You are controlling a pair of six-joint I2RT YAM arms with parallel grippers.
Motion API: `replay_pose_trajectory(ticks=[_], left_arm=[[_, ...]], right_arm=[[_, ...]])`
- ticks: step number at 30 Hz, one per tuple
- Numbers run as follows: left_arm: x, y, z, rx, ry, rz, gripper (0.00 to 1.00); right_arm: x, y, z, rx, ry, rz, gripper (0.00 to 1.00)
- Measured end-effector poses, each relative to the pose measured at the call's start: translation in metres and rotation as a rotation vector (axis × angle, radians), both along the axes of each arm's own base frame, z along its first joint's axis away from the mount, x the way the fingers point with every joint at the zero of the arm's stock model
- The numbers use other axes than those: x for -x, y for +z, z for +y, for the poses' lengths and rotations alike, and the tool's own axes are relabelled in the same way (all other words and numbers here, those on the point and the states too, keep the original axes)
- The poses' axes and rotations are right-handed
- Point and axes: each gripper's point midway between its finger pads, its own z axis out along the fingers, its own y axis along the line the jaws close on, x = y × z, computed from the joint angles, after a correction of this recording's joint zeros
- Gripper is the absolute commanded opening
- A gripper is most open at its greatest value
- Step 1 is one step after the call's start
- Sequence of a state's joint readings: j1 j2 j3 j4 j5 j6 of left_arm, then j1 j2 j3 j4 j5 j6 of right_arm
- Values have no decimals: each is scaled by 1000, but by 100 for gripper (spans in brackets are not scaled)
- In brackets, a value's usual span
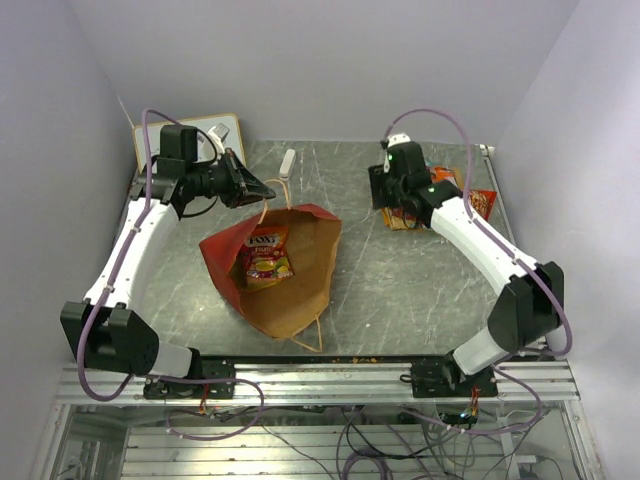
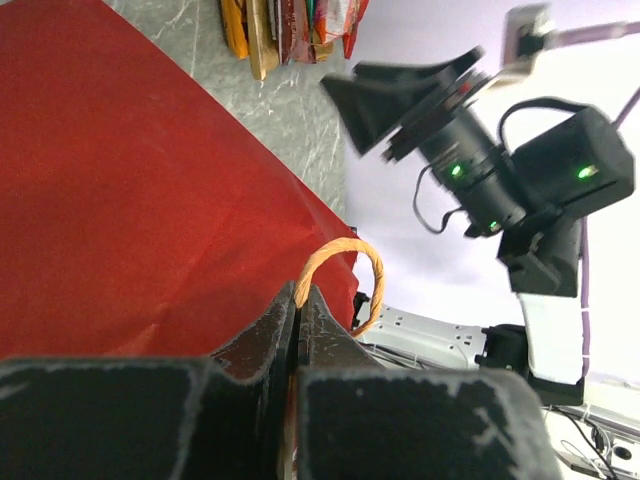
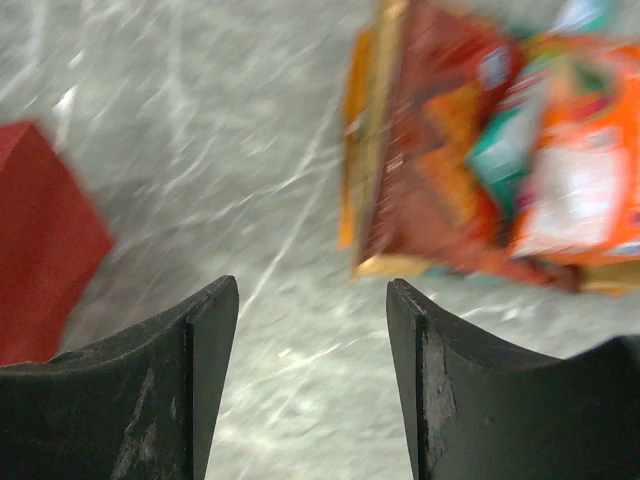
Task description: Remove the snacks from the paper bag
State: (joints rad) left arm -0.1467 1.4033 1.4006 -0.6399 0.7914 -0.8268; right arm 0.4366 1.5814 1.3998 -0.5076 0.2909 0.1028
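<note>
Top external view: large red paper bag with a brown kraft inside (image 1: 215,258) lying midway across the grey marbled table (image 1: 400,290), mouth gaping up at the camera. Left gripper (image 2: 300,298) clenched tight on a tan cord handle (image 2: 332,247) at the far lip, holding the mouth open. Pretty clear in the left wrist view, cord loop poking out right past the fingertips.

Right gripper (image 3: 310,290) spread wide with nothing in it, hovering over bare table just beside the heap of crinkly orange-and-red foil snack packets (image 3: 470,150) at the far right, well apart from the bag. Reads like the drop-off end of a trip, so roughly mid-task, not done: yellow-and-red foil packet (image 1: 268,255) sitting inside the bag on the brown paper.

Next move, at a guess: swing the right gripper over to the bag, dip into the mouth, pinch that packet by an edge without grabbing the kraft paper along with it. Needs the left side holding the lip up throughout, otherwise floppy paper over the target. Slippery foil too, so worth a firm pinch.

Head count: one bag, two cord handles (one gripped, the other (image 1: 320,335) loose at the near lip), two grippers. Inside: one packet for sure, maybe a second tucked under, can't tell. Outside heap: looks like four or so, overlapping and blurred, so no exact number.
</note>
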Motion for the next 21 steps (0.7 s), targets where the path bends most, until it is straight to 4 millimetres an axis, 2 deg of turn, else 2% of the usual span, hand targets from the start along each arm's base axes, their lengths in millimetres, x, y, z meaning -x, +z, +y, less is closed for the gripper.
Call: replay_pose_trajectory(ticks=[5, 8, 11, 14, 18, 21], left_arm=[[7, -1, 1, 11, 7, -15, 7], [12, -5, 1, 18, 12, -21, 7], [16, -9, 1, 28, 21, -7, 7], [18, -7, 2, 35, 26, -7, 7], [22, -2, 2, 35, 23, -28, 7], [23, -1, 2, 34, 22, -28, 7]], right_arm=[[67, -34, 49, -128, 99, 136, 61], [106, -39, 71, -171, 171, 183, 61], [127, -20, 80, -213, 237, 156, 61], [144, 13, 85, -275, 331, 83, 60], [176, 61, 97, -336, 569, -58, 58], [204, 84, 116, -355, 774, -148, 54]])
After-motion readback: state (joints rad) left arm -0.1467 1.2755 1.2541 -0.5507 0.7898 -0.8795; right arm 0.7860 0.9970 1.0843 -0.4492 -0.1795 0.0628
